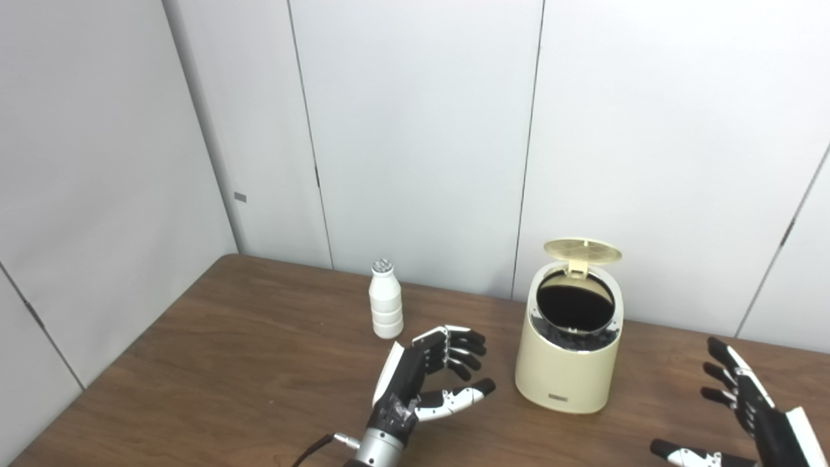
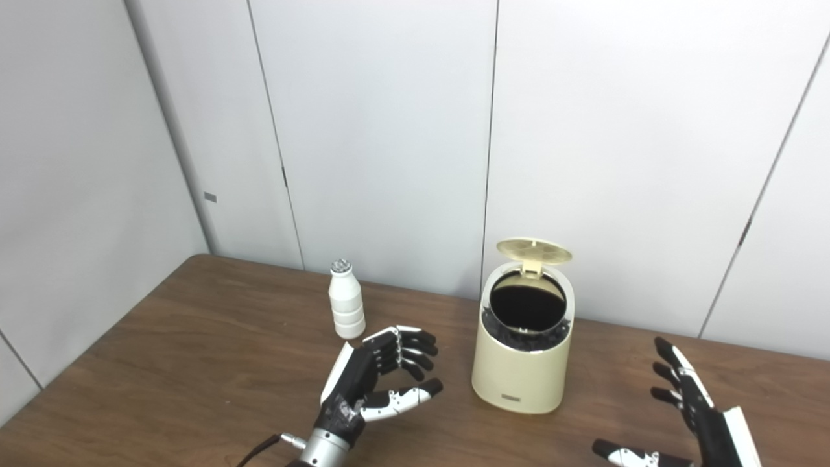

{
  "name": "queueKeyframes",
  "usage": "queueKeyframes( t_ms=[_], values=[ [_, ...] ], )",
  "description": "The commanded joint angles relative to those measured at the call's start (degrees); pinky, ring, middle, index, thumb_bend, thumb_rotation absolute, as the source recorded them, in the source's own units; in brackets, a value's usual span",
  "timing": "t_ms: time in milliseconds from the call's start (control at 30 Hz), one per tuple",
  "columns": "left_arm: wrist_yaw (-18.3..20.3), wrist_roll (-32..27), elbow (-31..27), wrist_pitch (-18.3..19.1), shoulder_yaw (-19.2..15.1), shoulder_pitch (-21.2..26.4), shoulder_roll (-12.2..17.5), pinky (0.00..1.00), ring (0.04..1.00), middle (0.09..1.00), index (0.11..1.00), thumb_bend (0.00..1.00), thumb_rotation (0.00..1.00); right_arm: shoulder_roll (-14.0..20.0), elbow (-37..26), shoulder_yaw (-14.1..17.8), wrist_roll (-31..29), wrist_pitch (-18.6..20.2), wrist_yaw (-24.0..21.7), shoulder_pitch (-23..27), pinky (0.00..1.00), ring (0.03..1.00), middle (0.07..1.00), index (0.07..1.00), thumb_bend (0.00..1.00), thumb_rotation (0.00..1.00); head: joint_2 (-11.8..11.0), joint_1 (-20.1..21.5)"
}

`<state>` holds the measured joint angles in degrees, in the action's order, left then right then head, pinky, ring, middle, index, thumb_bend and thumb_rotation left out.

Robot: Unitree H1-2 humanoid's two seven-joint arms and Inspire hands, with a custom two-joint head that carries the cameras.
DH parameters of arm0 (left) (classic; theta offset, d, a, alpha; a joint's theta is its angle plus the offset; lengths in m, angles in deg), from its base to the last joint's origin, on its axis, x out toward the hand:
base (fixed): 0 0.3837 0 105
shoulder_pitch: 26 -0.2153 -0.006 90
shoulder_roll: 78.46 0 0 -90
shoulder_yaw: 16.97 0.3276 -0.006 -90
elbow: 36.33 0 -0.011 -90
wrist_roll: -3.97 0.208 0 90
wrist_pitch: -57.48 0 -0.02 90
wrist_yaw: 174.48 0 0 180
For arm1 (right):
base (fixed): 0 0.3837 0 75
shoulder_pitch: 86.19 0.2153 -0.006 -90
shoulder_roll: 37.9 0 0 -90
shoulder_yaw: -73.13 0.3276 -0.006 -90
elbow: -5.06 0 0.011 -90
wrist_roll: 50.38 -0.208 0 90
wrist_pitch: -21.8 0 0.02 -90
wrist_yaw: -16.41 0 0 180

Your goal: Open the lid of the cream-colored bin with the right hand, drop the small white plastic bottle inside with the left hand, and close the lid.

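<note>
Two hands hover over a brown wooden table, both empty. The left hand sits near the middle of the table with its fingers curled loosely apart and the thumb spread below them, palm turned toward the bin; it holds nothing. The small white bottle stands upright on the table just behind and to the left of this hand, apart from it, with its silver cap on top. The cream bin stands to the right of the left hand, close to its fingertips but not touching. The bin's lid is raised on its hinge at the back, standing well clear of the rim, and the round mouth shows a dark inside. The right hand is at the lower right, well apart from the bin, fingers spread wide and pointing upward, gripping nothing. Pale wall panels rise behind the table.
</note>
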<state>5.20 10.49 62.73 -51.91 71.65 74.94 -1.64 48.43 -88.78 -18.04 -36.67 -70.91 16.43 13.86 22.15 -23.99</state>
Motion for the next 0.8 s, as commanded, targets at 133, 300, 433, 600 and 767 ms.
queueKeyframes(
  t_ms=[133,300,433,600,767],
  values=[
    [-5.87,6.92,-6.45,5.17,-2.87,0.47,0.99,0.51,0.555,0.618,0.631,0.66,0.03,0.71,-2.77,0.70,-0.51,-0.01,-0.65,1.77,0.78,0.886,0.933,0.925,0.75,0.00,0.12,-0.20],
    [-11.02,10.41,-9.34,10.10,-5.57,-0.36,-0.01,0.48,0.549,0.597,0.618,0.69,0.01,0.53,-3.85,0.38,2.01,2.16,-0.32,1.96,0.77,0.883,0.924,0.918,0.75,0.00,0.10,-0.43],
    [-13.26,11.75,-10.18,11.33,-6.36,-0.60,0.23,0.48,0.565,0.627,0.651,0.68,0.03,0.31,-4.74,0.11,3.71,3.79,-0.22,1.98,0.75,0.878,0.907,0.901,0.75,0.00,0.16,-0.58],
    [-15.76,13.83,-9.93,11.39,-6.64,-0.63,0.88,0.44,0.528,0.608,0.655,0.68,0.00,0.12,-5.53,-0.07,4.19,4.74,-0.31,1.82,0.76,0.878,0.906,0.902,0.75,0.00,0.43,-0.53],
    [-19.27,16.70,-9.30,12.52,-7.20,-0.29,0.46,0.36,0.455,0.543,0.638,0.72,0.04,0.17,-6.34,-0.12,4.23,5.36,-0.35,1.75,0.76,0.881,0.908,0.901,0.75,0.00,0.59,-0.50]
  ],
)
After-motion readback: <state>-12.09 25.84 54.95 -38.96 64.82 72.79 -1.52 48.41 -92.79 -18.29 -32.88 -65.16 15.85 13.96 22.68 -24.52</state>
